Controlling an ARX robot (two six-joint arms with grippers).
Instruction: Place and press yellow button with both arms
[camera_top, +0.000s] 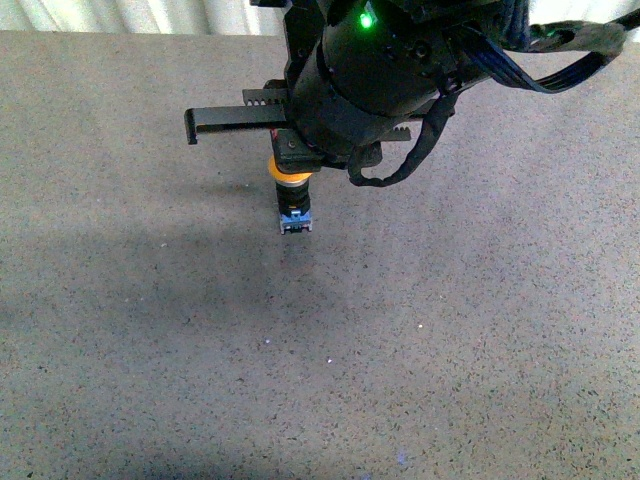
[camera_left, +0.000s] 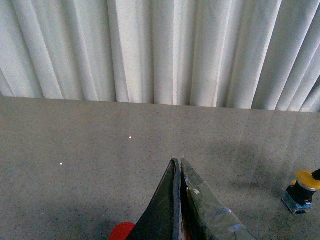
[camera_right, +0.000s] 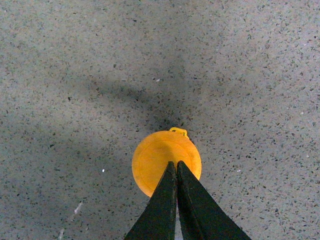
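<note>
The yellow button (camera_top: 291, 190) stands upright on the speckled grey table (camera_top: 150, 330), yellow cap up and blue-grey base down. The right arm (camera_top: 370, 70), black with a green light, hangs over it and hides its own fingertips in the front view. In the right wrist view the right gripper (camera_right: 176, 163) is shut, with its tips right over the round yellow cap (camera_right: 155, 167); I cannot tell whether they touch. The left gripper (camera_left: 178, 162) is shut and empty, low over the table. The button (camera_left: 301, 191) stands well off to its side. The left arm is out of the front view.
White pleated curtains (camera_left: 160, 50) close off the table's far edge. A small red object (camera_left: 122, 231) shows partly under the left gripper's fingers. A black toothed gripper rail (camera_top: 235, 118) sticks out sideways from the right arm. Black cables (camera_top: 560, 55) loop beside it.
</note>
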